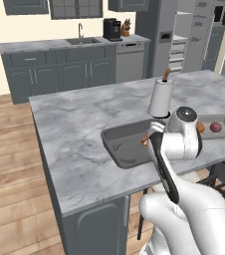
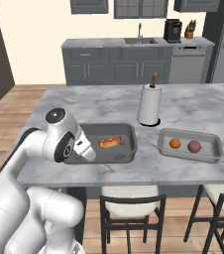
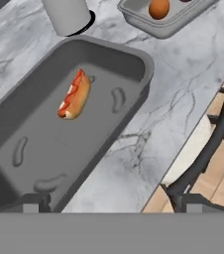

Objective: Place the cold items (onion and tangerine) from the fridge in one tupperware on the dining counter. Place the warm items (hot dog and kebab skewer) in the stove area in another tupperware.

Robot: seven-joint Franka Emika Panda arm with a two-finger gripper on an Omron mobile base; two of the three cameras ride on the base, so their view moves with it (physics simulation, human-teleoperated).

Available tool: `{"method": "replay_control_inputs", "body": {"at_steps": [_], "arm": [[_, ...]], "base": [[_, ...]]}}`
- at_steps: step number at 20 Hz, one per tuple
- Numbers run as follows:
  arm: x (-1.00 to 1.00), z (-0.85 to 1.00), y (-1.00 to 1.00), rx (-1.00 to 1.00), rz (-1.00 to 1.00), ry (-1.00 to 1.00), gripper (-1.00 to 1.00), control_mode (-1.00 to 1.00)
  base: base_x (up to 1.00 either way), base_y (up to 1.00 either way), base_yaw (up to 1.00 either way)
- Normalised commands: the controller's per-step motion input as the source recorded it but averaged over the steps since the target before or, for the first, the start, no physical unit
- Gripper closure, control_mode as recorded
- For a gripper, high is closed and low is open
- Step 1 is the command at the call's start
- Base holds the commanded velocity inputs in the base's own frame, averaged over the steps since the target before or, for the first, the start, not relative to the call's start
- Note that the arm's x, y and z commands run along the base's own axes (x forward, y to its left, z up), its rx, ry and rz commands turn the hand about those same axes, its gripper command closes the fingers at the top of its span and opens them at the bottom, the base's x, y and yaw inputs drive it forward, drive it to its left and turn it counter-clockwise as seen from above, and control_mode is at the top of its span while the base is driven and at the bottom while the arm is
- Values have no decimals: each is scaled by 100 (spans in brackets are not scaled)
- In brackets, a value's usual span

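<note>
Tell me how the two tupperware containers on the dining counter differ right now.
The dark tupperware is deeper and darker grey; the light tupperware is shallower and paler. The dark one holds one hot dog; the light one holds a tangerine and an onion. Both are open rectangular trays near the counter's front edge.

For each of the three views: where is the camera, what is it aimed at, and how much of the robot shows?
Left base view: behind-left, facing the counter; arm at lower right.
Right base view: behind-right; arm at lower left.
Hand view: on the hand, looking down into the dark tupperware.
Shared: hot dog, paper towel roll, light tupperware with tangerine.
</note>
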Motion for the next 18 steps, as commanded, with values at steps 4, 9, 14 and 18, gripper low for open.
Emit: {"method": "replay_control_inputs", "body": {"at_steps": [4, 9, 14, 18], "arm": [[0, -18, 0, 0, 14, 0, -100, -100], [0, -6, -3, 0, 4, 0, -100, 100], [0, 0, 0, 0, 0, 0, -100, 100], [0, 0, 0, 0, 0, 0, -100, 100]], "base": [[0, 0, 0], [-20, -21, 3], [-32, -96, -1], [6, -100, -11]]}}
